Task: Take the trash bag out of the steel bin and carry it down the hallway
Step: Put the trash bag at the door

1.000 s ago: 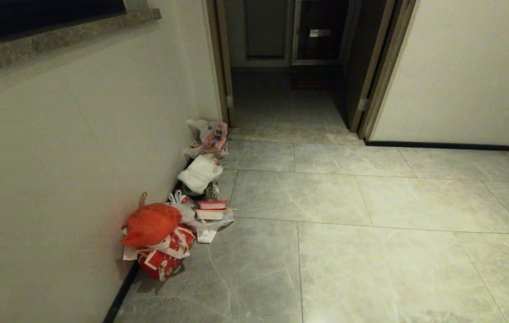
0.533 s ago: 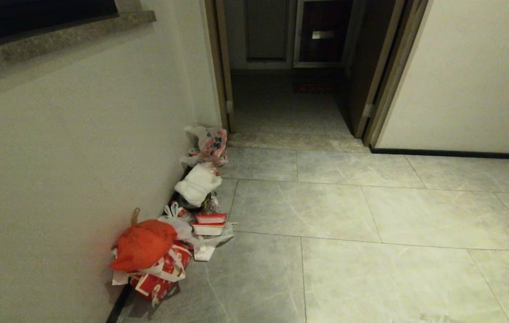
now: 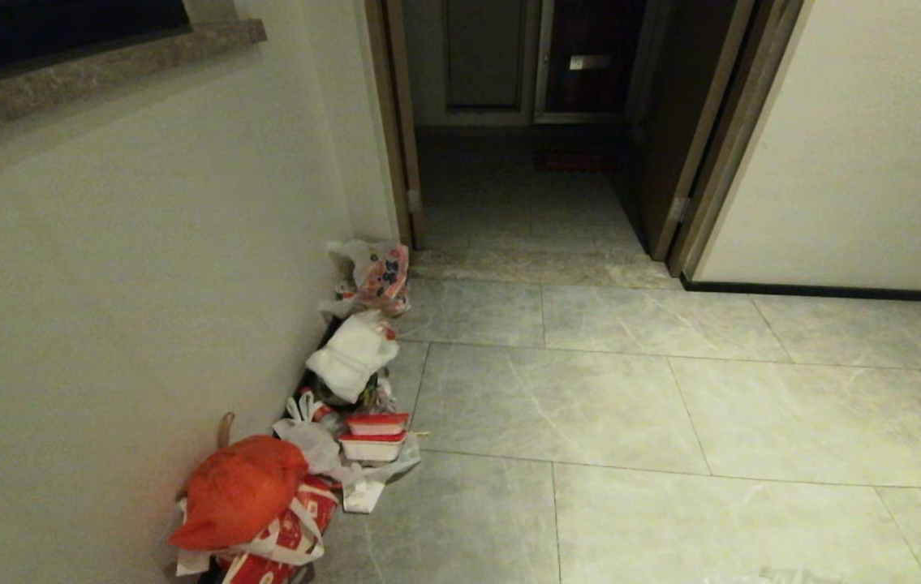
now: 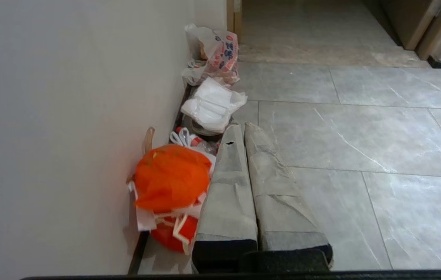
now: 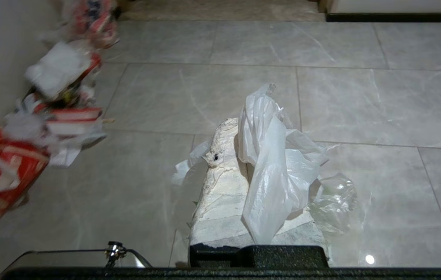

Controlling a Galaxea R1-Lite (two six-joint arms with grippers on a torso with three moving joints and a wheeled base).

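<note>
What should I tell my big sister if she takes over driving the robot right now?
Right tool: shut on the trash bag, which hangs over its fingers, above the floor.
Left tool: shut, empty, near the rubbish pile along the left wall.
Steel bin: only its edge in view.
Done: bag is out and held; the robot is in the hallway.
Left: carry the bag on toward the open doorway, steering clear of the orange-red bag.

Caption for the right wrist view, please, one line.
Right gripper shut on the trash bag, above the hallway floor; rubbish pile along the wall.
</note>
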